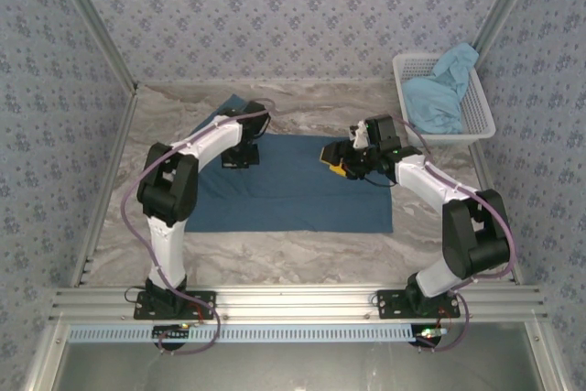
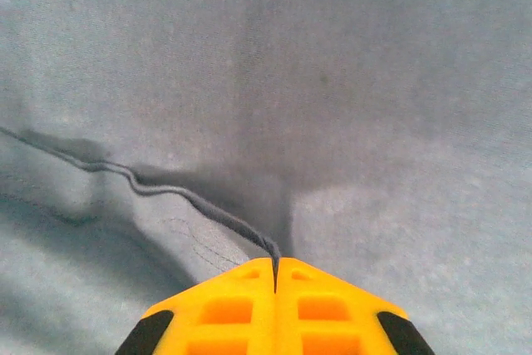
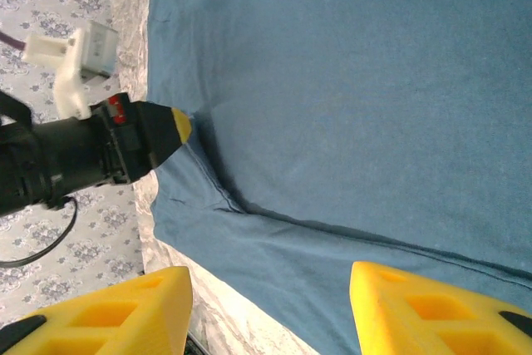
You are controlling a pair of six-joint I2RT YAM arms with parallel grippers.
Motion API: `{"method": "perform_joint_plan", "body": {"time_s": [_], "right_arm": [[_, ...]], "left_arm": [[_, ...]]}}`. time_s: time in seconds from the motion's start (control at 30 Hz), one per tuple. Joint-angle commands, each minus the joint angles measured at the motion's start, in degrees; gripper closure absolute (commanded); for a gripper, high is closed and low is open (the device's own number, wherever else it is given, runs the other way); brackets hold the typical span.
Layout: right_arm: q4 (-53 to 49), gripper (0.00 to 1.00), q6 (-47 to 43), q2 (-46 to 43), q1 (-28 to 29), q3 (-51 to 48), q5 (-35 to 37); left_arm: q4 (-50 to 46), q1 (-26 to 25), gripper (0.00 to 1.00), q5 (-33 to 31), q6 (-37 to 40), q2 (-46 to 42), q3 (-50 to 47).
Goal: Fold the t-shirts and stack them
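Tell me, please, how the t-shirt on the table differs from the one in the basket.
The table t-shirt is darker teal-blue; the basket t-shirt is lighter sky-blue. The table t-shirt lies spread out; the basket t-shirt is crumpled in the white basket. The left gripper pinches the table t-shirt; the basket t-shirt is untouched. Both are plain blue cloth.
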Motion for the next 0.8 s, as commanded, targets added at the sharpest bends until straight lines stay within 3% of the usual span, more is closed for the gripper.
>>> {"method": "perform_joint_plan", "body": {"time_s": [0.0,0.77], "right_arm": [[0.41,0.45,0.37,1.00,-0.12,1.27,-1.63],[-0.39,0.45,0.19,2.13,-0.13,2.21,-1.30]], "left_arm": [[-2.27,-1.02,1.00,-0.46,-0.24,-3.10,-0.02],[5.79,-5.41,1.00,6.98,5.50,-2.68,-0.95]]}}
